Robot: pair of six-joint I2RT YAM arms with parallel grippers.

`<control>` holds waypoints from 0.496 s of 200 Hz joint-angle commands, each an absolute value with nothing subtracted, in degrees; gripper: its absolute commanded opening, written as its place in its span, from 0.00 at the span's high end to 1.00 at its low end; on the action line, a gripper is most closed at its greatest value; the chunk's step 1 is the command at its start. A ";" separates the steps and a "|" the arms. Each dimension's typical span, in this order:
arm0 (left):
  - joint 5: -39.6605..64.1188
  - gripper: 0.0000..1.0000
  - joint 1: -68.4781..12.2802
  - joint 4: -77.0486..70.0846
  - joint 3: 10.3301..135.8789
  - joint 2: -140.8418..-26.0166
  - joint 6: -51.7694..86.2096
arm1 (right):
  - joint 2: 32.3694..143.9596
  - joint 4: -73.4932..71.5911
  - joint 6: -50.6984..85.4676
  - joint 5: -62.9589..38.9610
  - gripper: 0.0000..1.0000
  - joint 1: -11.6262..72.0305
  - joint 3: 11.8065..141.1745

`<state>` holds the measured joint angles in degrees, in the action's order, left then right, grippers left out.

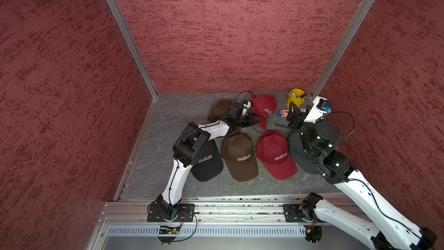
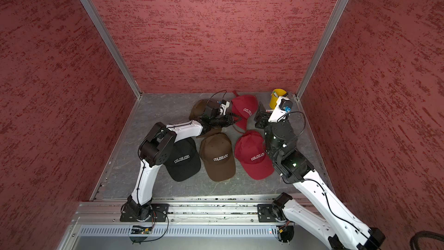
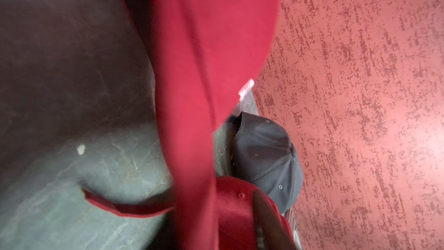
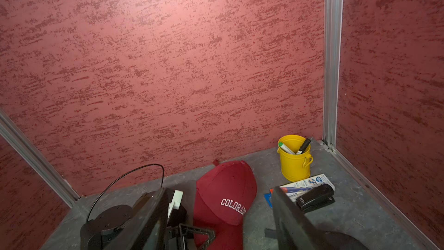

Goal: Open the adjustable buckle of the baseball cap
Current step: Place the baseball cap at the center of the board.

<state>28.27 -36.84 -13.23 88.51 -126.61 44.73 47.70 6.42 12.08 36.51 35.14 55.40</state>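
Pose, left arm: upper link rises from its base, elbow bent, forearm near level, reaching toward the back.
State, left tool [image 1: 251, 120]: at the near edge of the far red cap [image 1: 264, 105]; red cloth blurs its wrist view, so apart or clamped cannot be told.
Pose, right arm: elbow out at the front right, wrist aimed at the back wall.
State, right tool [image 1: 295, 116]: jaws apart, empty.
Place, far red cap: back of the worktop [image 1: 177, 116], between both tools; strap [image 3: 125, 209] trailing onto it.
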 commanded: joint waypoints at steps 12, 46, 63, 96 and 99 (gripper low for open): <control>21.28 0.24 -37.88 -1.48 88.51 -122.81 44.74 | 47.70 7.73 12.74 34.07 0.33 34.97 54.50; 14.82 0.00 -38.53 10.38 87.76 -117.95 41.55 | 48.85 7.11 12.36 33.22 0.31 34.86 53.17; 11.15 0.00 -39.47 13.94 87.70 -115.30 38.39 | 48.92 6.14 12.14 33.22 0.30 34.73 51.88; 1.91 0.00 -42.16 18.49 88.70 -110.41 31.00 | 49.04 3.50 10.69 33.40 0.25 33.91 48.25; 0.66 0.00 -42.48 18.08 88.30 -109.54 30.02 | 49.09 3.27 10.39 33.24 0.25 33.78 47.77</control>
<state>10.28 -39.97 13.32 87.88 -114.04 38.00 49.01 6.35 11.84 33.76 34.68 50.24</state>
